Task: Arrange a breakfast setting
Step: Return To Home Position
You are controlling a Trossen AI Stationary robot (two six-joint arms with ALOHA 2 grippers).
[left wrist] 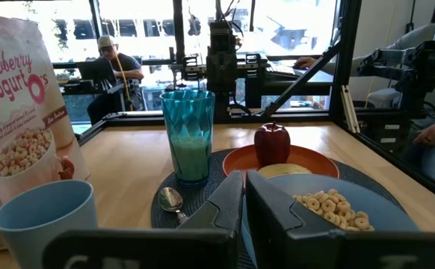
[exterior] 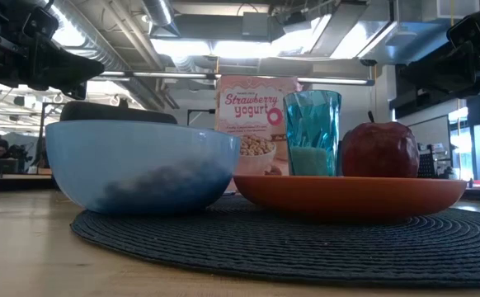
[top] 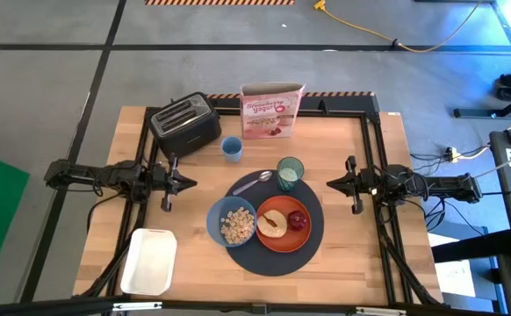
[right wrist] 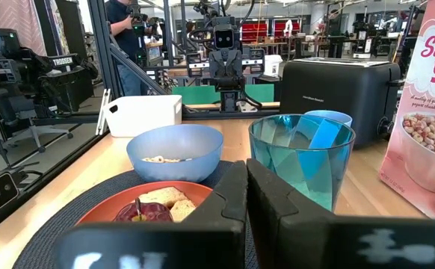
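The dark-grey mat (top: 277, 261) is carrying the whole setting. The blue bowl (top: 210, 224) of cereal (top: 236, 226) is sitting at 9 o'clock. The orange plate (top: 282, 245) with toast (top: 271, 225) and red apple (top: 298, 220) is toward 3, the green cup (top: 290, 173) at 12 and the metal spoon (top: 254, 183) at 11.

I'm judging that only homing is left. The left gripper (top: 188, 183) is hanging off the mat at 10 o'clock and the right gripper (top: 333, 184) at 2, both with jaws pressed together on nothing.

I'm aiming to draw each arm straight outward at height. The tall cup is standing nearest the right tip, and the small blue cup (top: 231, 148) and black toaster (top: 185, 123) are sitting close to the left arm.
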